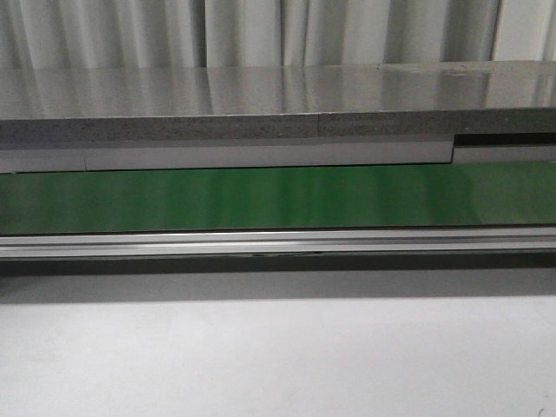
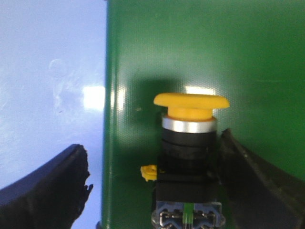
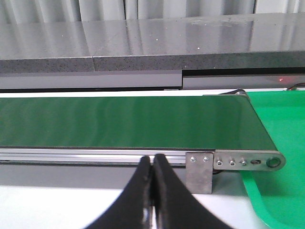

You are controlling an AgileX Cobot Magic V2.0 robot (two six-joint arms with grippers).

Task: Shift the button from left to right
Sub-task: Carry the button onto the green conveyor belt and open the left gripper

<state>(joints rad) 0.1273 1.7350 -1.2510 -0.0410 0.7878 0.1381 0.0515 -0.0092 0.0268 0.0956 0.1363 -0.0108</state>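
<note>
The button [image 2: 189, 138] has a round yellow-orange cap, a silver ring and a black boxy body with bluish and green marks at its base. It rests on a green surface [image 2: 248, 57] in the left wrist view. My left gripper [image 2: 153, 145] is open around it. One finger [image 2: 252, 181] lies against the side of the body, and the other finger [image 2: 52, 186] stands well apart over the pale table. My right gripper [image 3: 152, 160] is shut with nothing in it, in front of the conveyor rail. The front view shows neither the button nor a gripper.
A green conveyor belt [image 1: 278, 198] with an aluminium rail [image 1: 278, 241] runs across the table, and a grey shelf [image 1: 261, 104] stands behind it. The belt's end [image 3: 248, 161] meets a green tray [image 3: 279, 191] on the right. White tabletop [image 1: 278, 356] lies in front.
</note>
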